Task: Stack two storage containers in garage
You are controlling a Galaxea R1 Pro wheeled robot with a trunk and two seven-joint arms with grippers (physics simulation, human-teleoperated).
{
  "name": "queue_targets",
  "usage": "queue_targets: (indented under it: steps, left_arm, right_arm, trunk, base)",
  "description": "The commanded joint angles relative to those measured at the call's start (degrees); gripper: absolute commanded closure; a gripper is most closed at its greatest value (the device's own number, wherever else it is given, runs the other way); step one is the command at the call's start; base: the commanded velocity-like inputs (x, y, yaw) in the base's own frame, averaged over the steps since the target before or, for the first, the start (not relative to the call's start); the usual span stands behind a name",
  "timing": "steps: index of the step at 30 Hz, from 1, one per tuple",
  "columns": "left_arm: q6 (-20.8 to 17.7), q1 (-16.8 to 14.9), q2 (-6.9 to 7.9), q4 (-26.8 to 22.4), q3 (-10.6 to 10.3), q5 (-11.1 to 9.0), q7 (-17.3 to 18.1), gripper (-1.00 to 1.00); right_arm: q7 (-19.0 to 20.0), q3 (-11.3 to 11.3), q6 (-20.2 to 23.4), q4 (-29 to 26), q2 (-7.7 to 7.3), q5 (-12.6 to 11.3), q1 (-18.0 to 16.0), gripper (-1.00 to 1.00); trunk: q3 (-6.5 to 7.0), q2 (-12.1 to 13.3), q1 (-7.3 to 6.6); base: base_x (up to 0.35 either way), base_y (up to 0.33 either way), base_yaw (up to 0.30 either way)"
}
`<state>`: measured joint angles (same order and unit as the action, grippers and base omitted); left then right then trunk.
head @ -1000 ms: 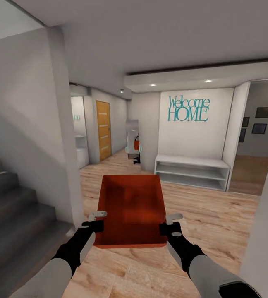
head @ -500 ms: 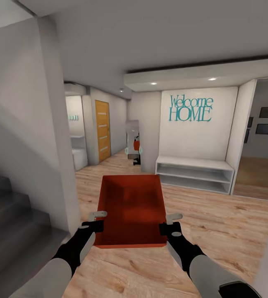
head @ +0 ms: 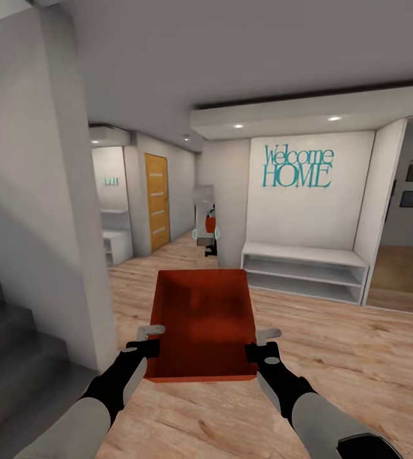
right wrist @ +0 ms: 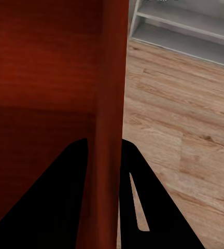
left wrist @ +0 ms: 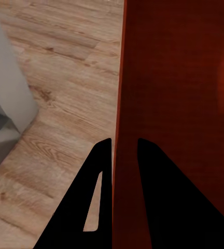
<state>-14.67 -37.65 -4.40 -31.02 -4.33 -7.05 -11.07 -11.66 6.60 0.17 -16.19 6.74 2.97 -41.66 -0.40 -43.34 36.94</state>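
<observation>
Red-orange open plastic container gripped by left claw and right claw; could clip grey pillar at 10 o'clock if steered wide.

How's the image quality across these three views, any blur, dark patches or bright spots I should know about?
Head view: evenly lit and sharp, ceiling spotlights glow without glare, the storage container has a shaded interior. Left wrist view: the left tool is pure black silhouette, the container wall soft. Right wrist view: the right tool likewise black, the shelf unit slightly blurred.
</observation>
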Motion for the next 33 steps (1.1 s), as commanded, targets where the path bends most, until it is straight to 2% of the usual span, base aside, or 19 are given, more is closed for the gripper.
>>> queue_targets:
  steps: [1,33]
  left_arm:
    - [0.93,-0.06,0.10,-0.27,1.22,0.98,-0.88,1.00]
    - [0.95,-0.06,0.18,-0.27,1.20,0.98,-0.88,1.00]
  right_arm:
    - [-0.43,-0.27,0.00,0.19,-0.41,0.00,0.00,1.00]
    - [-0.47,-0.27,0.00,0.19,-0.41,0.02,0.00,1.00]
  trunk:
    - [-0.04,-0.04,0.05]
    - [-0.04,-0.04,0.05]
  base:
    - [0.323,0.000,0.000]
    - [0.323,0.000,0.000]
